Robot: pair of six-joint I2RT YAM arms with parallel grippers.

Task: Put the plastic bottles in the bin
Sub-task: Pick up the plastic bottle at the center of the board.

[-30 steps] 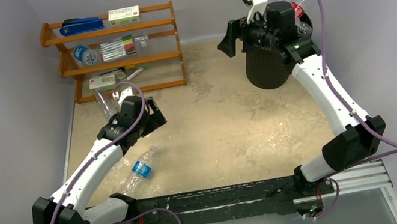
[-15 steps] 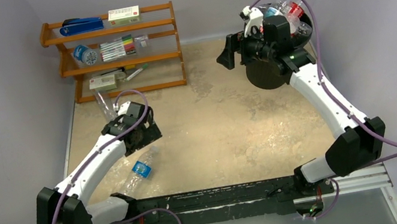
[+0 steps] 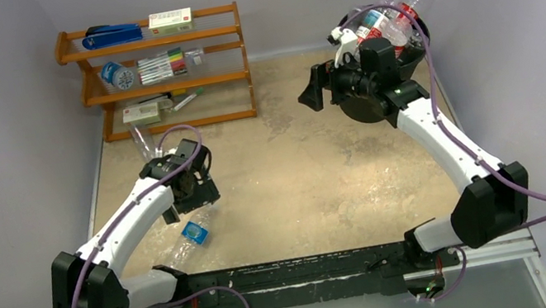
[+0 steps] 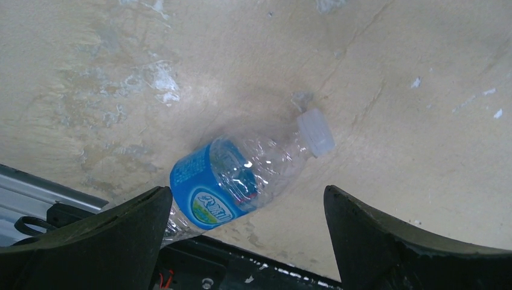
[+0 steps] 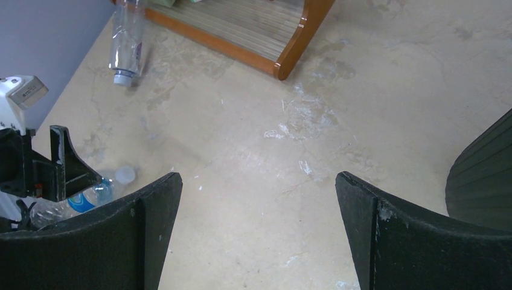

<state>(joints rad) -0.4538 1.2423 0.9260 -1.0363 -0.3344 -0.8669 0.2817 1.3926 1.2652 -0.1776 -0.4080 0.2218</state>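
One crumpled clear plastic bottle with a blue label (image 4: 235,178) lies lower centre beneath the empty, wide-open left gripper (image 4: 246,192), liable to roll aside when squeezed.

In the overhead view the left gripper (image 3: 191,205) covers the neck end of the blue-labelled bottle (image 3: 193,234). From the left wrist, that bottle's base disappears behind the finger (image 4: 108,241) at 7 o'clock. The right arm (image 3: 433,127) hides most of the bin (image 3: 363,112), so the bottles (image 3: 385,18) in it cannot be counted. From the right wrist, the bin is cut by the edge at 4 o'clock, while the clear bottle (image 5: 127,42) and the shelf (image 5: 302,30) run off at 12 o'clock. Print on the shelf's boxes (image 3: 170,22) is too small to read.
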